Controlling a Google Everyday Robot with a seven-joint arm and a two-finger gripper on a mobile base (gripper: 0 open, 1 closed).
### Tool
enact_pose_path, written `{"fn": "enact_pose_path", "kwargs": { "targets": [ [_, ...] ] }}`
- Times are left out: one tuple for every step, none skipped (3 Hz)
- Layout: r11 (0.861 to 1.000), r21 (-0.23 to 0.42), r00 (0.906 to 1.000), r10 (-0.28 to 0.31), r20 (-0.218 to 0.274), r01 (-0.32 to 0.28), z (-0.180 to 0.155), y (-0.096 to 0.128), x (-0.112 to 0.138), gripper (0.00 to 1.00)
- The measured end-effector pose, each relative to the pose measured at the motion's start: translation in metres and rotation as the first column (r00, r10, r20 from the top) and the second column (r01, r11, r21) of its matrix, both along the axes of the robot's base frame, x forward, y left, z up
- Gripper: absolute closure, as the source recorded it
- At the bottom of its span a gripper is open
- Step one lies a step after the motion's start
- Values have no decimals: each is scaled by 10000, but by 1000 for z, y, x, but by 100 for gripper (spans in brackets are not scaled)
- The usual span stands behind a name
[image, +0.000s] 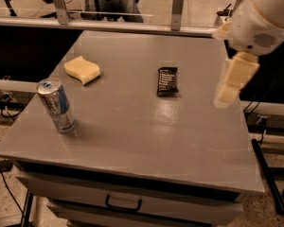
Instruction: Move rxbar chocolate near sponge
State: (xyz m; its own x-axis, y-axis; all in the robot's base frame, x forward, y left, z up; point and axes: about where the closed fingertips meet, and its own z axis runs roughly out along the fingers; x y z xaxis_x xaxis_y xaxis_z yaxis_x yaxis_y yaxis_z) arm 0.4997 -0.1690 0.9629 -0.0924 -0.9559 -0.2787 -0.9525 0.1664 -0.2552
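Observation:
The rxbar chocolate (167, 81), a flat dark wrapper with white lettering, lies on the grey table (132, 126) a little right of centre. The pale yellow sponge (82, 69) lies at the far left of the table, well apart from the bar. My gripper (229, 82) hangs above the table's right side, to the right of the bar and clear of it. It holds nothing that I can see.
A silver-blue drink can (56, 105) stands upright near the front left of the table. A metal rail (132, 25) runs along the table's far edge. A drawer with a handle (123, 205) sits under the front edge.

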Motion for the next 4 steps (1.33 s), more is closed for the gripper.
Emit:
{"fn": "enact_pose_path", "kwargs": {
  "targets": [
    [9941,438,9950,990,89,-993,-18,40,61,0],
    [9935,381,9942,1070,118,-1073,-18,40,62,0],
    [9838,277,9841,1774,1,-1773,-31,40,98,0],
    [9761,862,9798,2000,31,-1995,-50,36,139,0]
  ]
}}
